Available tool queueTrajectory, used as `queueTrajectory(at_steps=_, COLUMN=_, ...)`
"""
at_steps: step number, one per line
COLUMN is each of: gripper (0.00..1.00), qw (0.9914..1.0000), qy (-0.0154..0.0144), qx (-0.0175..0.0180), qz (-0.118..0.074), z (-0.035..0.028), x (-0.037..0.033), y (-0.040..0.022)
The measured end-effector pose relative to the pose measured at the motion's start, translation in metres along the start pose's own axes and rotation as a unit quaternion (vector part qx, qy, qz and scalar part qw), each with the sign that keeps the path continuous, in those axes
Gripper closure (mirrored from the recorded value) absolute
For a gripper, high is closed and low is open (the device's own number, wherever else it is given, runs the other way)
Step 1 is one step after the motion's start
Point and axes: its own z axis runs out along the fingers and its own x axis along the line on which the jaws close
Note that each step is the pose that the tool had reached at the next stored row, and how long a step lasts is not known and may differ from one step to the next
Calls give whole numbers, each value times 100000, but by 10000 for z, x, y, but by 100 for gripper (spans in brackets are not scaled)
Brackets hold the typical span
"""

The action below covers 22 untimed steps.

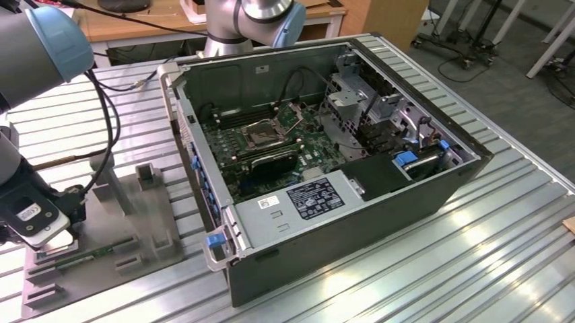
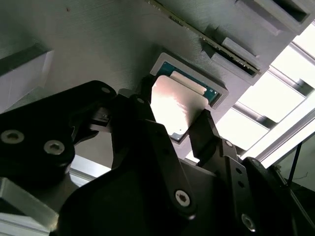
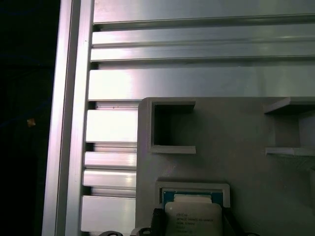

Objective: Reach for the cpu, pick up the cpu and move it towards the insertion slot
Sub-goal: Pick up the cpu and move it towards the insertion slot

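The cpu [image 2: 177, 105] is a small silver-faced square chip lying in a square pocket of the grey fixture plate [image 2: 98, 44]. In the second wrist view my gripper [image 2: 174, 109] is down over it, one black finger [image 2: 146, 91] against one side of the chip and the other against the opposite side. The first wrist view has the cpu [image 3: 192, 214] in its pocket with the finger tips beside it. In the exterior view the gripper [image 1: 50, 247] sits low at the fixture plate [image 1: 134, 222] on the left. The insertion slot [image 1: 266, 132] lies inside the open computer case.
The open computer case [image 1: 359, 222] stands on the ribbed metal table [image 1: 485, 269], to the exterior view's right of the fixture plate. Raised grey blocks [image 1: 147, 176] stick up from the plate. A black cable [image 1: 110, 134] hangs along the arm.
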Motion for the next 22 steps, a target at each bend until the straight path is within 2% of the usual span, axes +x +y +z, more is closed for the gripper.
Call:
queueTrajectory(at_steps=11, gripper=46, qw=100000, qy=-6, qx=-3, qz=5, z=-12, x=0, y=1)
queueTrajectory(at_steps=17, gripper=46, qw=100000, qy=-4, qx=-4, qz=6, z=-113, x=-1, y=7)
queueTrajectory(at_steps=22, gripper=46, qw=100000, qy=1, qx=1, qz=5, z=-230, x=-2, y=13)
